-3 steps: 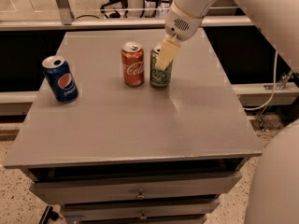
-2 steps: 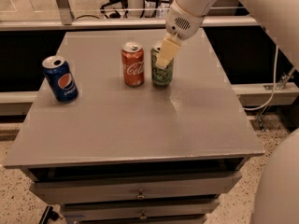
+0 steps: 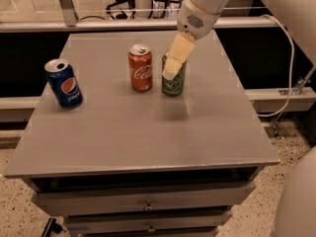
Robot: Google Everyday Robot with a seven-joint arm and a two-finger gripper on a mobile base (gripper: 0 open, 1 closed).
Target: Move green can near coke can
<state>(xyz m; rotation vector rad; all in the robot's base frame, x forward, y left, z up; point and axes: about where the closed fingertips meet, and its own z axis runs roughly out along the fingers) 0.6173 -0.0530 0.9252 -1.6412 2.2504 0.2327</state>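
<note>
The green can (image 3: 174, 84) is seen upright on the grey counter (image 3: 148, 132), just right of the coke can (image 3: 140, 69), with a narrow gap between them. The gripper (image 3: 171, 69) is held over the green can's top and upper front; whether it is clamped or released cannot be told. A Pepsi can (image 3: 64, 83) is seen well apart at the left.

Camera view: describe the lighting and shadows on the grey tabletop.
Camera view: dim, warm light; a soft shadow lies on the grey tabletop before the olive-green aluminium can, the cream claw at its top; the red aluminium Coca-Cola can has a glinting lid.
</note>
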